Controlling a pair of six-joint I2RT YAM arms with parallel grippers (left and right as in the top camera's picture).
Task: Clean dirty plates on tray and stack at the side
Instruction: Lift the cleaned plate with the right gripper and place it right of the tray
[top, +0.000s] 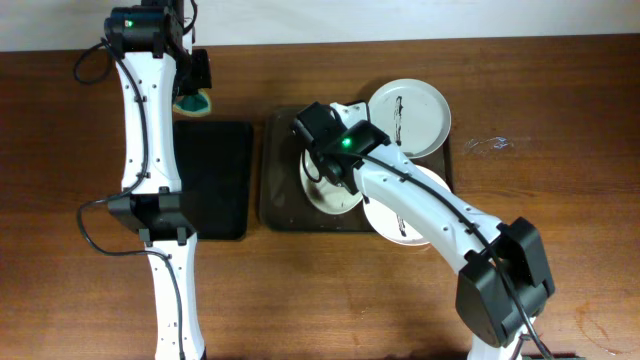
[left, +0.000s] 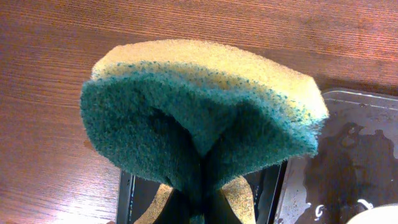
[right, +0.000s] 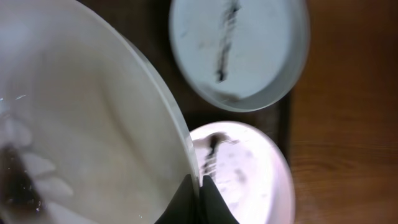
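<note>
The dark brown tray (top: 275, 200) holds two white plates. One plate (top: 412, 115) with a dark streak lies at its back right; it also shows in the right wrist view (right: 249, 50). A second streaked plate (top: 392, 225) lies at the front right, partly under my right arm, and shows in the right wrist view (right: 249, 174). My right gripper (top: 327, 168) is shut on the rim of the third plate (top: 325, 195), which fills the left of the right wrist view (right: 81, 124). My left gripper (top: 195, 92) is shut on a yellow and green sponge (left: 199, 112) at the back left.
A smaller black tray (top: 212, 180) lies left of the brown tray; its corner shows under the sponge in the left wrist view (left: 134, 199). Wet marks (top: 490, 145) lie on the wooden table right of the brown tray.
</note>
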